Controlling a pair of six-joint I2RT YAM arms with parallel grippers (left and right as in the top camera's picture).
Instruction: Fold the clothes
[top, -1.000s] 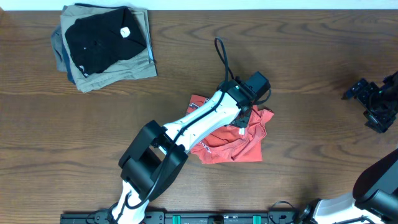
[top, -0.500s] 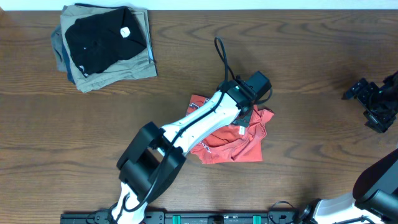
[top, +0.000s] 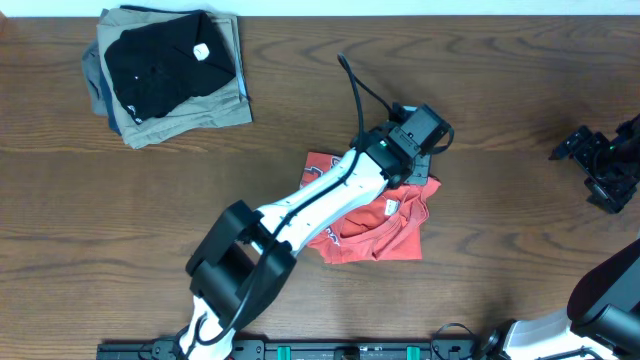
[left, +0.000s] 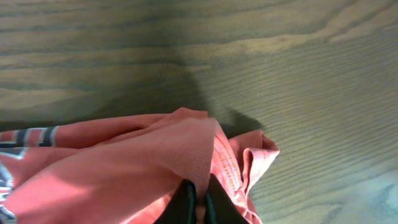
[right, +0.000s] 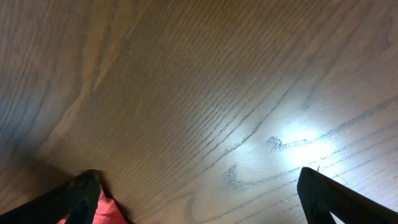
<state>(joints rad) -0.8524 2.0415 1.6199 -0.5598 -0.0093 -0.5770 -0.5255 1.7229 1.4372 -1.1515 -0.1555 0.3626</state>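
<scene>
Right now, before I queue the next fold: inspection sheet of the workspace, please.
Surface: wooden table, bare apart from the items below.
Job's things: red-orange T-shirt, crumpled mid-table, not folded yet.
Clutter: stack of folded garments in the far left corner, black on top, khaki and blue beneath.
Tools: left tool shut on a fold of the T-shirt; right tool open over bare wood at the right edge, holding nothing.
Cables: black cable arcs up from the left wrist, clear of the cloth.
Surroundings: pale strip along the far edge; black rail along the near edge.
</scene>
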